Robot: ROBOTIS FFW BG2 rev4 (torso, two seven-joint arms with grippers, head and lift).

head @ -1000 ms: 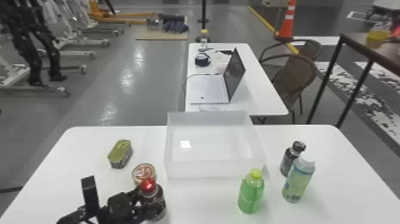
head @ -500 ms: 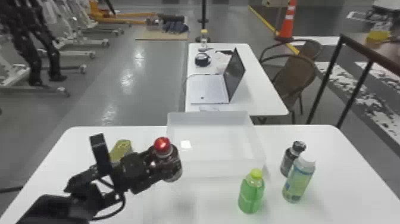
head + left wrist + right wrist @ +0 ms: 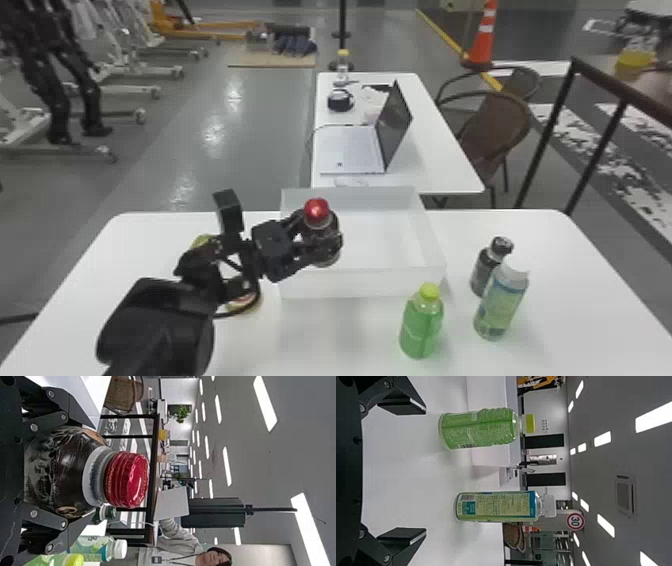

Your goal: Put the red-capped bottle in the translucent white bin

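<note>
The left end effector [image 3: 321, 240] clasps the red-capped bottle [image 3: 317, 211] around its body, cap up, seemingly above the left part of the translucent white bin [image 3: 362, 284], likely to clear its walls; the right end effector [image 3: 424, 471] is spread wide.

Black left arm [image 3: 160, 322], angular black hardware with silver screws [image 3: 63, 416].
In the head view, the arm has a bulky, smooth shell with rounded corners, then narrower jointed sections [image 3: 200, 267], 1 small rectangular block [image 3: 228, 210] and 1 thin black cable [image 3: 259, 295] in a loop. The left gripper [image 3: 325, 239] has a squarish black housing [image 3: 272, 250]; in the left wrist view, its dark grey links [image 3: 71, 405] show 3 round silver screws on each side, beside a black base plate [image 3: 11, 463] dotted with small round holes. The right gripper [image 3: 425, 470] has 2 black, wedge-like fingers [image 3: 401, 404] with flat faces, pale grey edges and 2 screws on each side.
</note>
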